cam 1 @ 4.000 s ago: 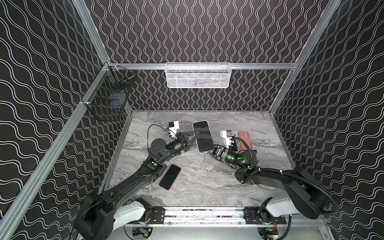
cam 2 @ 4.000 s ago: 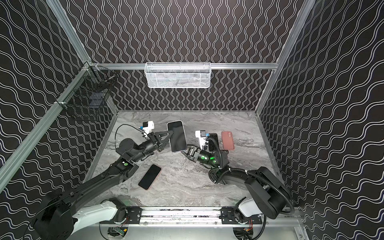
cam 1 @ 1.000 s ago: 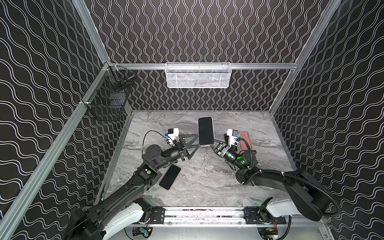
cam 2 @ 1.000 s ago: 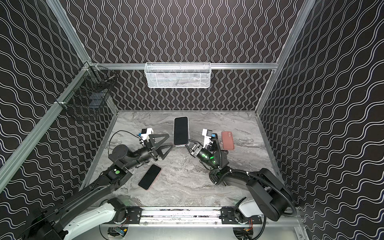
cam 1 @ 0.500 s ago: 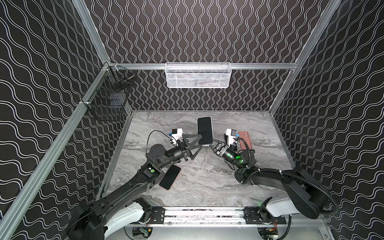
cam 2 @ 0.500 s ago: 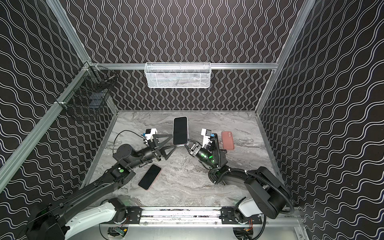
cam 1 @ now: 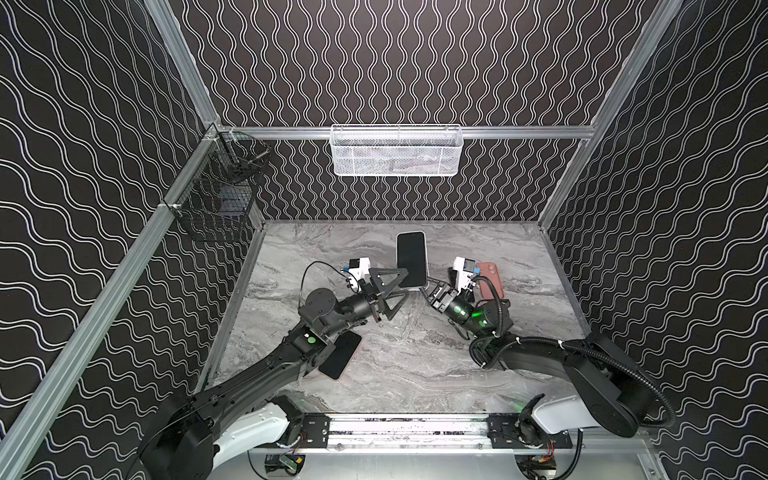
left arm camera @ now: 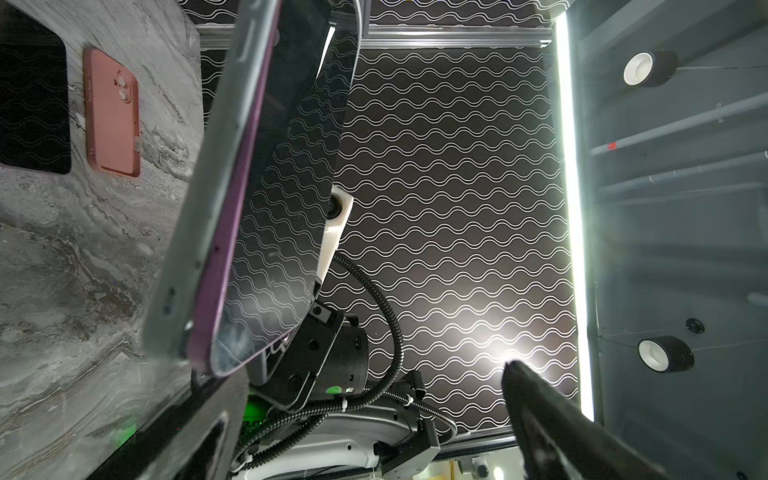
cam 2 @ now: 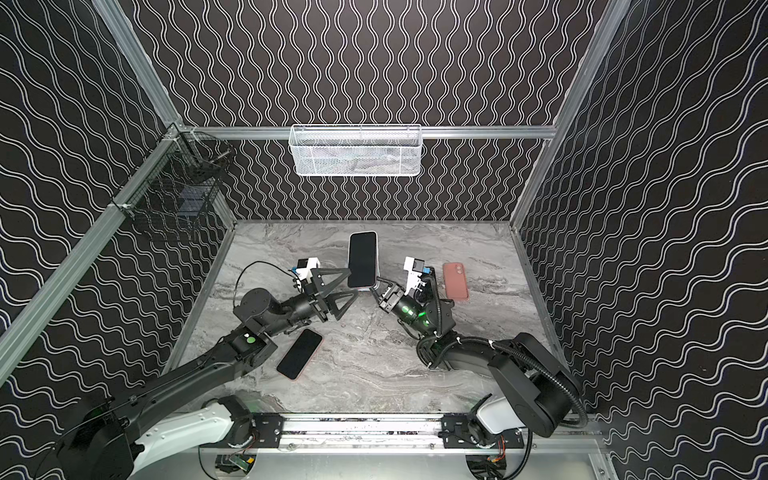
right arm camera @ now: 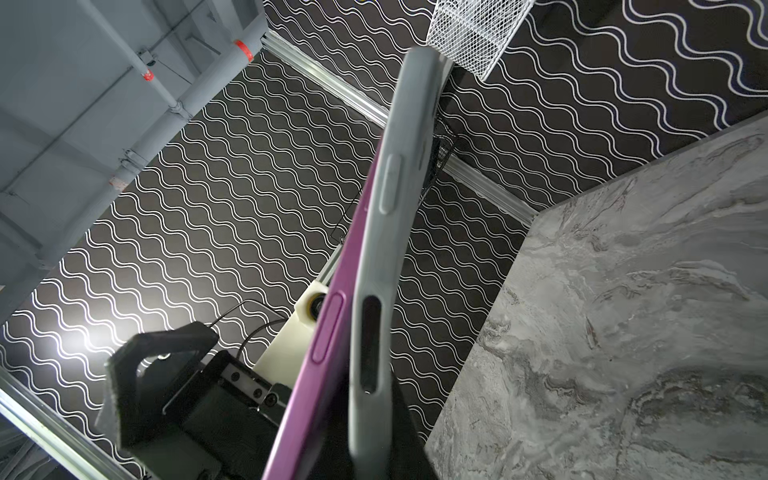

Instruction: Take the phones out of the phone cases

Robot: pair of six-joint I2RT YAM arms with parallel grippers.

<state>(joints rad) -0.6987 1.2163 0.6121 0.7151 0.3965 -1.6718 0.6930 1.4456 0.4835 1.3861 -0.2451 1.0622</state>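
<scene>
Purple phone (right arm camera: pixel 328 332), glossy black screen, half-sprung from its grey soft phone case (right arm camera: pixel 390 249). Along one long edge the purple rim stands proud of the grey lip (its side button sits clear of the cutout). The pair is held upright in the air, raised above the salmon-pink case (cam 1: pixel 490 280) that lies flat on the right arm's side.

Right gripper (cam 1: pixel 430 286): clamped across the pair's bottom end. I cannot tell whether the pads bite the case alone.

Left gripper (cam 1: pixel 405 282): jaws spread wide at the pair's lower corner, gripping nothing.

Flat black slab phone (cam 1: pixel 338 353) lies on the grey marble tabletop (cam 1: pixel 415 374), well apart from the pink case, under the left arm.

Step, as I judge it: the peel is begun and the phone is not yet free. Next, the left jaws should close on the exposed purple rim alone, then draw it away from the grey shell while the right anchors.
</scene>
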